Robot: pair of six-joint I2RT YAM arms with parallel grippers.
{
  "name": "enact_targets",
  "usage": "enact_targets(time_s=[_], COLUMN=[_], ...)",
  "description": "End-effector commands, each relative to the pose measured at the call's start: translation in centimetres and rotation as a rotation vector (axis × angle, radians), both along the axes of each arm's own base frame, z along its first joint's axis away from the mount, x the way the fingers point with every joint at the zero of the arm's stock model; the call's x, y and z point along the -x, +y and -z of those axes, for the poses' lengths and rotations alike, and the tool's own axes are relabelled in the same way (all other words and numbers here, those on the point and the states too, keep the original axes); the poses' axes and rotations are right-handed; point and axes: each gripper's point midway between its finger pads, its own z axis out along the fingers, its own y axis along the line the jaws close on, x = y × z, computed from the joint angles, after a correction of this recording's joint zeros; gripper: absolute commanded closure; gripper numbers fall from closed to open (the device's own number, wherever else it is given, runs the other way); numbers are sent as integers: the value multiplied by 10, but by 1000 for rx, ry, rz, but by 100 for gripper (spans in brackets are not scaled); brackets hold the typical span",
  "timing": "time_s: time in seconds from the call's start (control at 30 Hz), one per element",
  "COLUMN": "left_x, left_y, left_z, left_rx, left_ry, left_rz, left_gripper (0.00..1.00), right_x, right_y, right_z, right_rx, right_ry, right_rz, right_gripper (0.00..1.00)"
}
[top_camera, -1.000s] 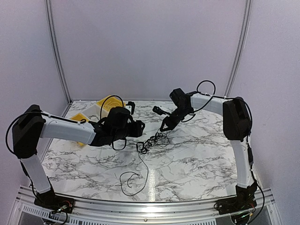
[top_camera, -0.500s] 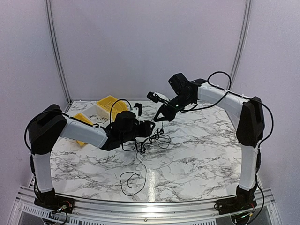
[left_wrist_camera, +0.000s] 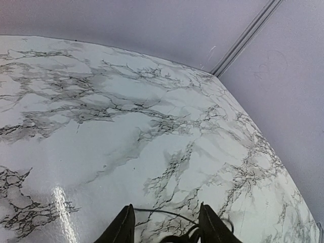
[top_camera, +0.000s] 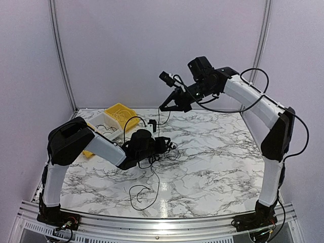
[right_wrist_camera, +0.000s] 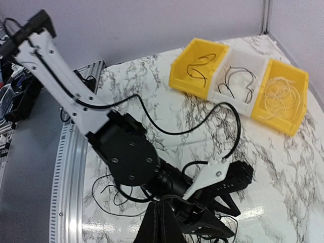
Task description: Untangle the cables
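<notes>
Whereas a second ago they sat low by the clump, the right jaws now hang high above the bench (top_camera: 217, 167), closed on a thin strand dropping below them to the cables (top_camera: 162, 148) at the left jaws. Left wrist: jaws parted, cables (left_wrist_camera: 174, 238) between. Right wrist: jaws closed, clump directly beneath.

The marble-patterned table (top_camera: 217, 167) carries three small bins in a row at its far left corner: a yellow bin (right_wrist_camera: 187, 89), a white bin (right_wrist_camera: 230, 105) and a second yellow bin (right_wrist_camera: 273, 123). Near the middle the cables (top_camera: 163, 152) lie clumped. One strand seems to trail to a loose loop (top_camera: 142, 195) by the near edge.
</notes>
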Motion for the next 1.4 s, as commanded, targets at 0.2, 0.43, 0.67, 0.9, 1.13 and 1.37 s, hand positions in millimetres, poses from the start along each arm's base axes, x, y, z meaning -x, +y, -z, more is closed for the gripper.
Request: enact_targets(time_s=[0.2, 0.43, 0.67, 0.9, 1.13, 1.37], left_x=[0, 10, 18, 35, 49, 85], left_y=[11, 22, 27, 61, 104, 72], left_z=[32, 48, 11, -60, -125, -172], left_rx=[-8, -29, -17, -7, -17, -91], left_ry=[43, 84, 23, -108, -226, -448], left_rz=[-60, -64, -31, -57, -144, 156], left_gripper=[58, 58, 56, 51, 43, 38], right_x=[87, 80, 53, 29, 12, -3], right_y=[-31, -66, -78, -78, -75, -70], right_z=[-195, -227, -216, -173, -122, -98], right_rx=[-385, -422, -355, -274, -200, -175], right_ry=[-367, -446, -468, -435, -372, -316], right_rz=[-217, -159, -32, 64, 111, 145], right_gripper=[100, 100, 100, 100, 100, 100])
